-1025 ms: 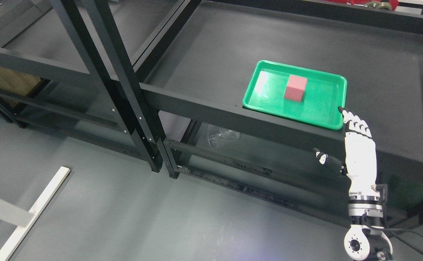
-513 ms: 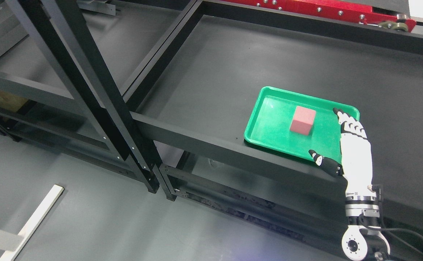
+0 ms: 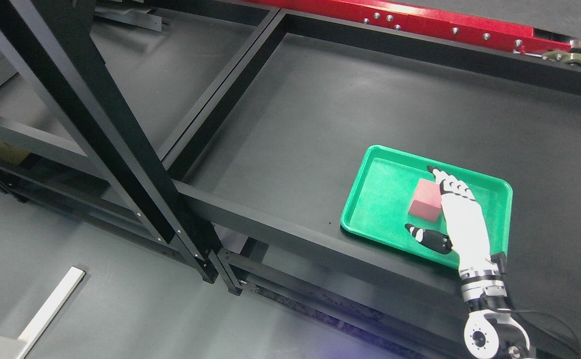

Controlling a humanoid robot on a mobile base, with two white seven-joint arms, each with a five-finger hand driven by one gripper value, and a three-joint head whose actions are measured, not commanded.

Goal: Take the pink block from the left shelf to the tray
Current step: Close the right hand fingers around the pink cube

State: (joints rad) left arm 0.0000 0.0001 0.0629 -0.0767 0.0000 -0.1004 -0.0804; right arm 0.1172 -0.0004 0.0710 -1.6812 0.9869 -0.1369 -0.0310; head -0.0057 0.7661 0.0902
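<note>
Right hand (image 3: 457, 219), fingers (image 3: 447, 183) spread and empty, beside pink block (image 3: 426, 200) in green tray (image 3: 370, 219); a misjudged closure could push the block aside.

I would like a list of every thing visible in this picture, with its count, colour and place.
tray: one, green, on the dark shelf at right.
block: one, pink, inside the tray.
shelf: one, dark grey, with black frame posts at left.
rail: one, red, along the top edge.
strip: one, white, on the floor at lower left.
right hand: one, white with black fingertips, open, over the tray beside the block.
</note>
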